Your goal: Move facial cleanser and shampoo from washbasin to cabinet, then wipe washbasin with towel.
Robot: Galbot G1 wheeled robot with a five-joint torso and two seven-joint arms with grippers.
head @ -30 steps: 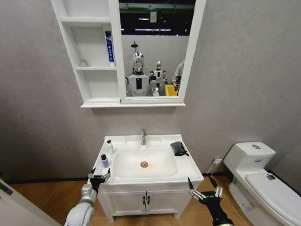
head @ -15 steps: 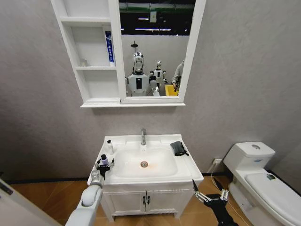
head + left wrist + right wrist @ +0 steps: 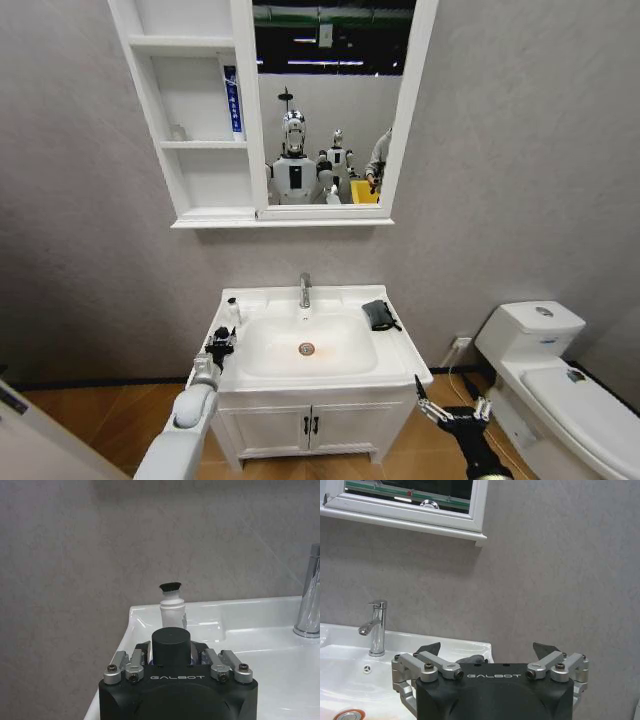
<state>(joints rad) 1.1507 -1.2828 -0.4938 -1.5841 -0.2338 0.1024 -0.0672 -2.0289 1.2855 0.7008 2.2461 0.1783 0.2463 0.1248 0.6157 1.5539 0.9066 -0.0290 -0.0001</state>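
The white washbasin stands below the cabinet. On its left rim, my left gripper is shut on a dark-capped bottle; which of the two products it is I cannot tell. A smaller white bottle with a black cap stands just behind it on the rim. The dark towel lies on the rim's right rear corner. My right gripper hangs open and empty, low in front of the basin's right front corner.
The chrome tap rises at the basin's back centre. A blue and white tube stands on the cabinet's middle shelf. The low vanity doors are shut. A white toilet sits to the right.
My left gripper moved forward over the basin's left rim and closed around the dark-capped bottle. My right gripper shifted a little to the right.
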